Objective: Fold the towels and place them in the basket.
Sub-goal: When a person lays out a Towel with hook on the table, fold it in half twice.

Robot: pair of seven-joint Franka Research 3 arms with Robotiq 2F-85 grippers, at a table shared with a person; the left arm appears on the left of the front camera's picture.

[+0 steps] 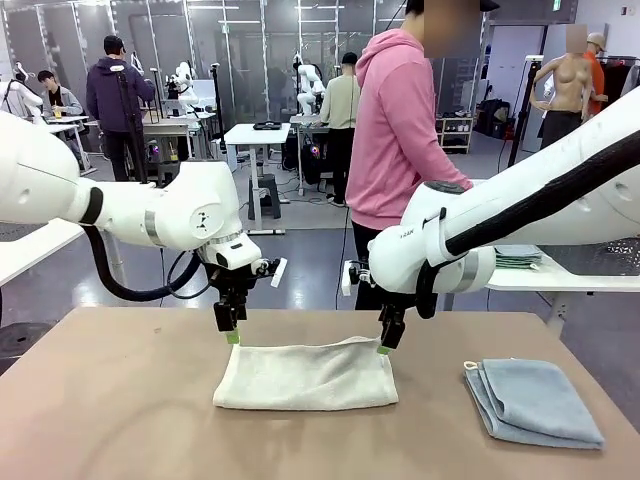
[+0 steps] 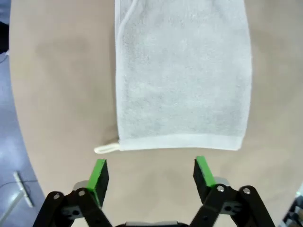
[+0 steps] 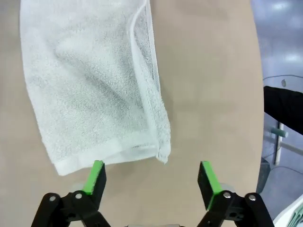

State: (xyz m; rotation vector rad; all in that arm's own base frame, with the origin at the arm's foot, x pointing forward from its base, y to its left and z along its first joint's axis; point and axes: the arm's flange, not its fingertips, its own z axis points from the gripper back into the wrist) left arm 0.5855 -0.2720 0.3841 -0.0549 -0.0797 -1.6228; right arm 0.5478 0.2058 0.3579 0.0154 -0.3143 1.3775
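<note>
The left arm (image 1: 150,215) and right arm (image 1: 600,140) are glossy white with rounded joints. A black cable (image 1: 130,288) loops at the left arm's 6 o'clock, and a black hose (image 1: 540,200) runs along the right arm. The left gripper (image 2: 150,172) and right gripper (image 3: 152,177) have black links, silver screws (image 2: 220,188) and green pads (image 2: 100,174). The person (image 1: 395,130) wears a pink hoodie.

The left tool (image 1: 231,338) and the right tool (image 1: 387,347) hang with jaws spread wide and nothing between the pads, just above the far corners of the cream towel (image 1: 305,376), which lies flat between them. Outward of the left tool the worktop (image 1: 110,400) is bare. Outward of the right tool a bare strip runs to the folded blue towel (image 1: 535,400). Beyond the right tool a person (image 1: 400,150) stands close at the far edge
</note>
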